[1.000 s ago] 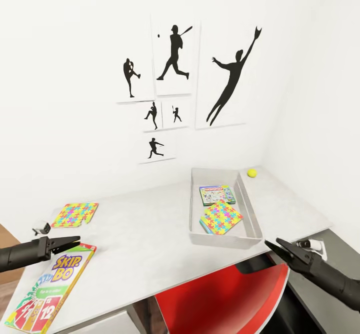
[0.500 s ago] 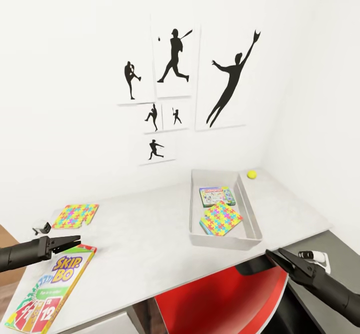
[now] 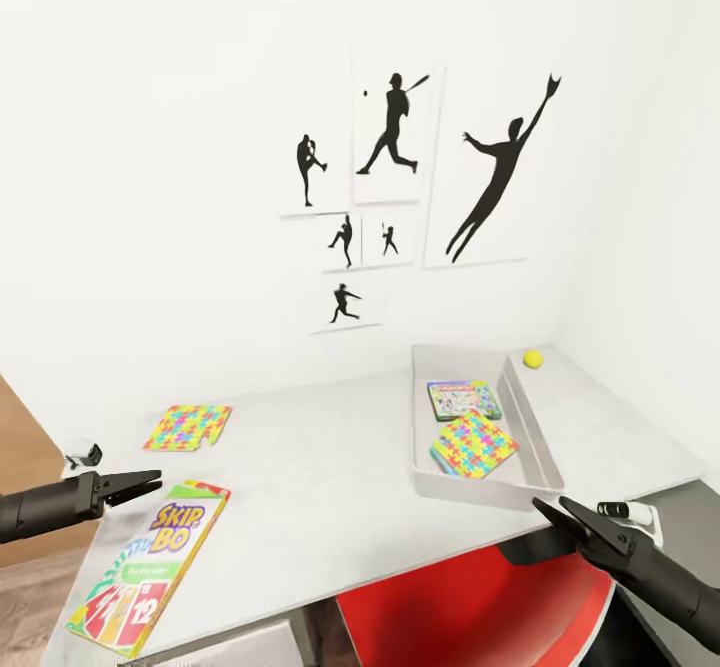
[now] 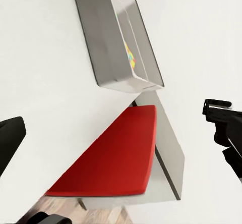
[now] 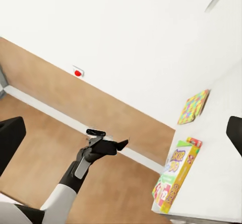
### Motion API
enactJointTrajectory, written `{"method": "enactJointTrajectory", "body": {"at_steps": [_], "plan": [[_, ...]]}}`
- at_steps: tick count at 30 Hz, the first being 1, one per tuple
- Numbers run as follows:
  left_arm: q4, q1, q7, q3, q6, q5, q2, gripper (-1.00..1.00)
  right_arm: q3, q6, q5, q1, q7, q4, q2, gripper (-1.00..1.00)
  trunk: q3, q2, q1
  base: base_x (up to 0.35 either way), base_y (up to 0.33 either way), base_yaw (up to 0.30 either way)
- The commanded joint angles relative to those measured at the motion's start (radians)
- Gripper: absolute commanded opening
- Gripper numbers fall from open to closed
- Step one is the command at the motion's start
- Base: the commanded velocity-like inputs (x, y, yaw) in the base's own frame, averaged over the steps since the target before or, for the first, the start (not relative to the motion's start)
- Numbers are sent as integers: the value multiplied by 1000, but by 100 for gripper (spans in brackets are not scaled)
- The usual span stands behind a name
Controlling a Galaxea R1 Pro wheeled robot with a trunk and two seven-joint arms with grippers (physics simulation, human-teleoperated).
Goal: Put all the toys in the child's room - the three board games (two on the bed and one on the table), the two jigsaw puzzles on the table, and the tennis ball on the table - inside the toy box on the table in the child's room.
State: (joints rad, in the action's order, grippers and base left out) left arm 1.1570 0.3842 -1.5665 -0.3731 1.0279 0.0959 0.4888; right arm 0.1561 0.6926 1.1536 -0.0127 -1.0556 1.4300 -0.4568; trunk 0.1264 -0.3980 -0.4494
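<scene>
The grey toy box (image 3: 536, 429) stands on the table's right half. In it lie a green board game (image 3: 463, 399) and a jigsaw puzzle (image 3: 474, 444). The yellow tennis ball (image 3: 533, 358) rests on the table just beyond the box, by the corner. A second jigsaw puzzle (image 3: 188, 427) lies flat at the table's left, and a Skip-Bo game box (image 3: 150, 572) lies nearer the front edge. My left gripper (image 3: 155, 480) hovers open beside the Skip-Bo box, holding nothing. My right gripper (image 3: 548, 502) hangs open off the table's front right, near the toy box's corner.
A red chair (image 3: 480, 607) sits tucked under the table's front edge, between my arms. Black baseball silhouettes (image 3: 400, 187) hang on the white wall behind the table (image 3: 330, 467). Wood floor (image 3: 30, 447) shows at the left. The right wrist view shows the Skip-Bo box (image 5: 176, 176).
The whole picture has slid to the right, so the camera has turned left. Both arms keep the same pose in the view. Nothing on the table has moved.
</scene>
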Motion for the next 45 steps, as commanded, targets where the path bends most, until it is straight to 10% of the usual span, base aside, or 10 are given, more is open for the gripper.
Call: {"method": "enactJointTrajectory", "body": {"at_steps": [1, 45], "plan": [[0, 1, -4, 0, 11, -1, 0, 100, 0, 7, 6, 0, 2, 1, 0, 100, 0, -2, -1, -87, 215, 157], [0, 1, -4, 0, 11, -1, 1, 100, -6, -15, 5, 0, 5, 1, 1, 100, -21, -2, -1, -74, 249, 129]]}}
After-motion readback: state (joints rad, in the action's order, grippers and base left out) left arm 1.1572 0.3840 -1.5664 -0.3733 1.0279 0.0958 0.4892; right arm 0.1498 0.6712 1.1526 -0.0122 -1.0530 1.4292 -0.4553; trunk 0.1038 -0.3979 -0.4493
